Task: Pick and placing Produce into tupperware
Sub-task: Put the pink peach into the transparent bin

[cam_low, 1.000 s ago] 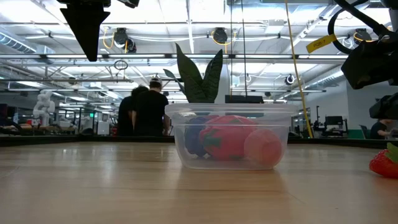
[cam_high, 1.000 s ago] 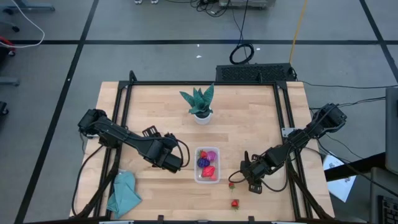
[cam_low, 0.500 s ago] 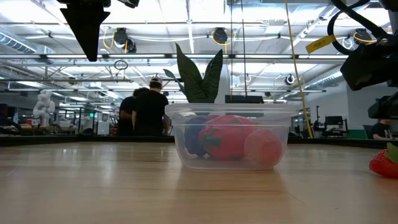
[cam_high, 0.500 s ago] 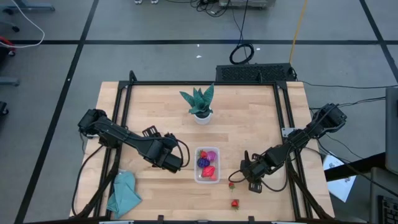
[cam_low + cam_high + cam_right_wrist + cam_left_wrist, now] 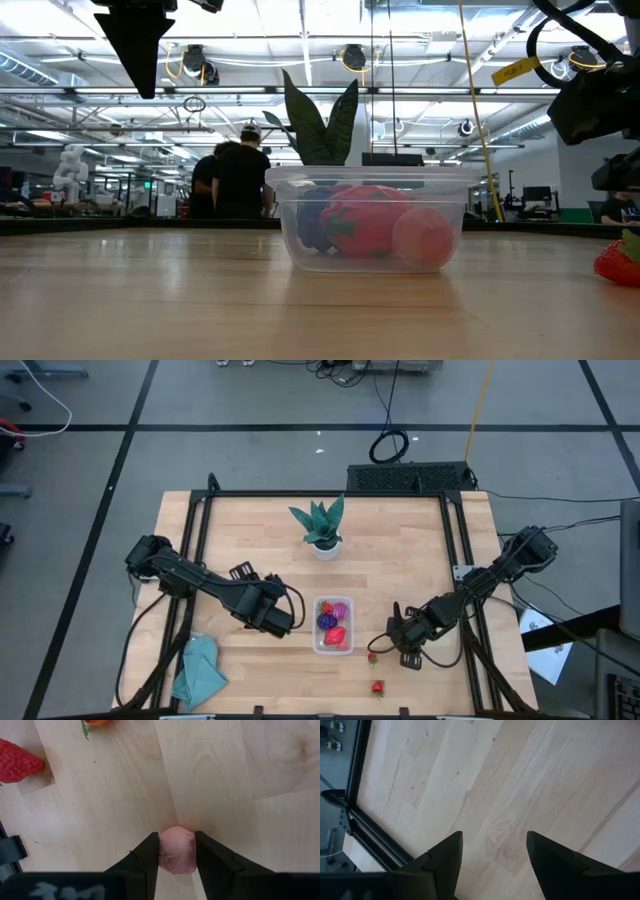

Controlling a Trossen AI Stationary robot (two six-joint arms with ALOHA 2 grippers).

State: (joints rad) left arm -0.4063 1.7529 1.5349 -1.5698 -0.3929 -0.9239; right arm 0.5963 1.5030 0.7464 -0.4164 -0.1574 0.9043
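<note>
Right jaws (image 5: 176, 857) pinch pale pink fruit (image 5: 176, 849) above table (image 5: 225, 780)

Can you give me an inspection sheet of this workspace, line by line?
Surface: wooden table, dry.
Job's things: clear tupperware holds several fruits; two red strawberries lie loose on the table.
Clutter: teal cloth; potted plant.
Grippers: left gripper open, empty, beside the tupperware; right gripper shut on a pale pink fruit.
Cables: coiled black cable on the floor.
Surroundings: a person stands beyond the table.
</note>
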